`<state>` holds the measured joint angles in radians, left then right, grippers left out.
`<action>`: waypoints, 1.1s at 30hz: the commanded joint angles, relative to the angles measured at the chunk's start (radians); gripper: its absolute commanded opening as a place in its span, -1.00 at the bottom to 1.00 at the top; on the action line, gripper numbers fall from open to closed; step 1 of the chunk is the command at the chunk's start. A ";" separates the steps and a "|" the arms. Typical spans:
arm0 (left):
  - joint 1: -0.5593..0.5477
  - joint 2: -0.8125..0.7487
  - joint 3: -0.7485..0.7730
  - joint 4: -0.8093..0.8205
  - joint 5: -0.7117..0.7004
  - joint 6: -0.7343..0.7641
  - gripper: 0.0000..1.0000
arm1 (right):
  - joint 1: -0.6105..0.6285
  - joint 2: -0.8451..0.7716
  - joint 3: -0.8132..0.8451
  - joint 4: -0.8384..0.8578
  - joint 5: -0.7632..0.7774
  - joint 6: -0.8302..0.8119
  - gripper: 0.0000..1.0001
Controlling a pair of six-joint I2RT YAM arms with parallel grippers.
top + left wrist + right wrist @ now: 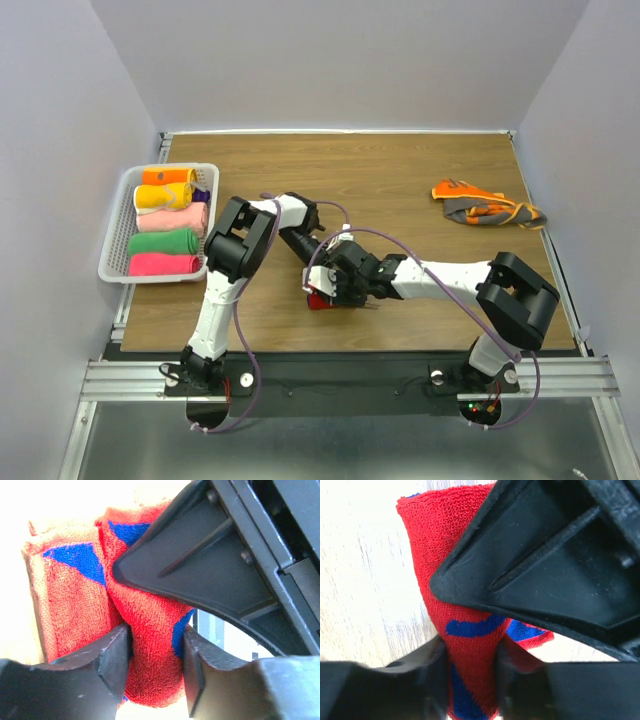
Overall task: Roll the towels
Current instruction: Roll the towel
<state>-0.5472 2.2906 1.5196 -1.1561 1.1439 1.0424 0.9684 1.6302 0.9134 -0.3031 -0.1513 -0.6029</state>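
A red towel with blue marks (320,300) lies bunched near the table's front middle. My left gripper (318,272) is half open around a fold of it; the left wrist view shows the red towel (150,630) between the two pads. My right gripper (330,285) is shut on another fold of the same towel (465,645). The two grippers meet over the towel and hide most of it from above. An orange and grey towel (487,205) lies crumpled at the back right.
A white basket (118,240) at the left edge holds several rolled towels: orange, yellow, pink, green and hot pink. Purple cables loop over both arms. The table's raised rim runs along the left and right sides.
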 commanded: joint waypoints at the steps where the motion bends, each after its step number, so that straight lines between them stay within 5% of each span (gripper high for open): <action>1: 0.023 0.027 -0.013 0.108 -0.266 0.073 0.16 | -0.002 -0.001 -0.022 0.058 -0.034 0.000 -0.61; 4: 0.059 -0.035 -0.012 0.137 -0.254 0.045 0.35 | -0.002 -0.015 -0.037 0.047 -0.079 0.017 -0.99; 14: 0.306 -0.342 0.050 0.237 -0.239 -0.067 0.46 | -0.059 0.072 0.048 -0.157 -0.293 0.078 -0.99; 22: 0.412 -0.719 -0.259 0.577 -0.341 -0.193 0.52 | -0.200 0.201 0.197 -0.299 -0.580 0.140 -0.99; 28: 0.325 -1.045 -0.550 0.687 -0.498 -0.056 0.64 | -0.276 0.354 0.309 -0.419 -0.734 0.129 -0.99; 33: 0.045 -1.255 -0.806 0.830 -0.706 0.004 0.74 | -0.304 0.441 0.399 -0.487 -0.784 0.118 -0.99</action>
<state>-0.3592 1.1278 0.8536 -0.4492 0.6041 0.9775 0.6670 2.0026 1.2766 -0.6765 -0.8841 -0.4698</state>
